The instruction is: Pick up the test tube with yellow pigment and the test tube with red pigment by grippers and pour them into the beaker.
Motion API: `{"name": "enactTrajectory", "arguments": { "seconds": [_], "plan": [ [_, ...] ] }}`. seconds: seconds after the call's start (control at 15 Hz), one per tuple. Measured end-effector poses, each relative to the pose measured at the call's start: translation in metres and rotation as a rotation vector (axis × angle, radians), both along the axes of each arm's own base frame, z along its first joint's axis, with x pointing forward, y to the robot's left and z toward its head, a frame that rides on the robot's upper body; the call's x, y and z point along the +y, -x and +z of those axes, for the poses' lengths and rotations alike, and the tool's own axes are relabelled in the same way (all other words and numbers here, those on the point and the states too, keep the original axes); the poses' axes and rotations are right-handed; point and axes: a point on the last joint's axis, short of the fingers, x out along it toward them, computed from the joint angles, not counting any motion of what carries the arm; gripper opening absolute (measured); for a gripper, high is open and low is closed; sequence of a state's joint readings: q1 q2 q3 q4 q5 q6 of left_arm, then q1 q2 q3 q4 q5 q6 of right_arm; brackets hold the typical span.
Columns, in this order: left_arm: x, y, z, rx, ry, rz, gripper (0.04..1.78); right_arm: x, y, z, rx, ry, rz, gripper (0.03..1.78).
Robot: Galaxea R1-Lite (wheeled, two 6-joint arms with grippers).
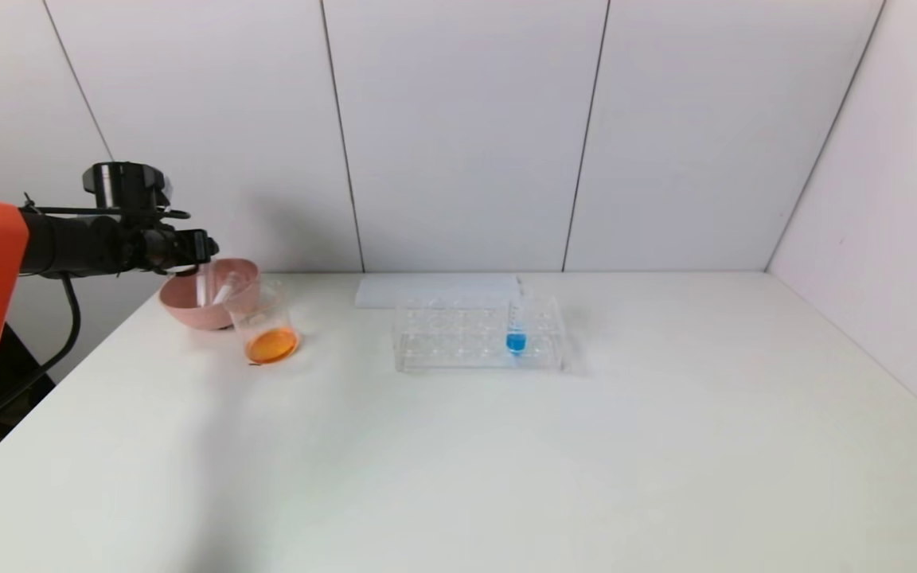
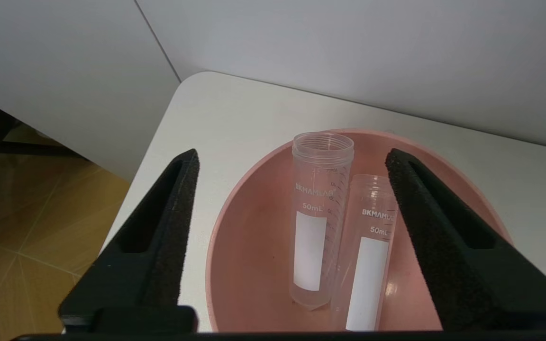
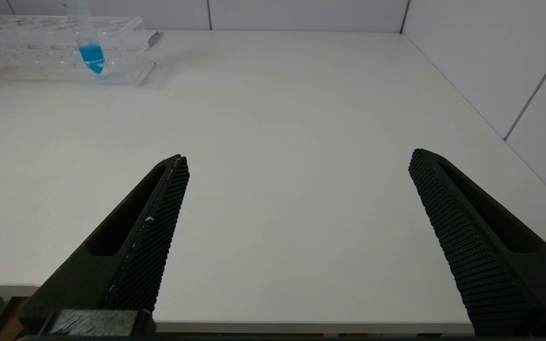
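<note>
My left gripper [image 1: 202,248] [image 2: 292,154] hangs open over the pink bowl [image 1: 188,306] [image 2: 240,222] at the table's far left. Two clear 50 mL tubes [image 2: 323,213] [image 2: 372,251] stand leaning inside the bowl, side by side and free of the fingers. Neither holds any yellow or red liquid, so I cannot tell which is which. The beaker [image 1: 266,314] stands just right of the bowl with orange liquid [image 1: 271,344] at its bottom. My right gripper [image 3: 299,156] is open over the table's near edge, with nothing between its fingers.
A clear tube rack [image 1: 458,338] [image 3: 40,47] stands mid-table with a tube of blue liquid [image 1: 516,334] [image 3: 90,47] in it. A flat white slab [image 1: 435,288] lies behind the rack. The table's left edge runs close beside the bowl.
</note>
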State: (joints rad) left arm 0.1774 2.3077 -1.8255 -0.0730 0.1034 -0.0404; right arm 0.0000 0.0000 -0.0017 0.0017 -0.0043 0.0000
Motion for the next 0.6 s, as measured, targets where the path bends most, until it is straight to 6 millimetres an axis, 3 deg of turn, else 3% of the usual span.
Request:
{"name": "enactTrajectory", "arguments": {
  "seconds": [0.27, 0.4, 0.6],
  "plan": [
    [-0.001, 0.002, 0.003, -0.003, -0.002, -0.002, 1.75, 0.0, 0.0, 0.0, 0.0, 0.0, 0.0, 1.7],
    [-0.003, 0.005, 0.011, -0.018, -0.007, -0.005, 1.77, 0.0, 0.0, 0.0, 0.0, 0.0, 0.0, 1.7],
    [-0.007, 0.019, 0.042, -0.07, -0.034, -0.014, 1.76, 0.0, 0.0, 0.0, 0.0, 0.0, 0.0, 1.7]
  ]
}}
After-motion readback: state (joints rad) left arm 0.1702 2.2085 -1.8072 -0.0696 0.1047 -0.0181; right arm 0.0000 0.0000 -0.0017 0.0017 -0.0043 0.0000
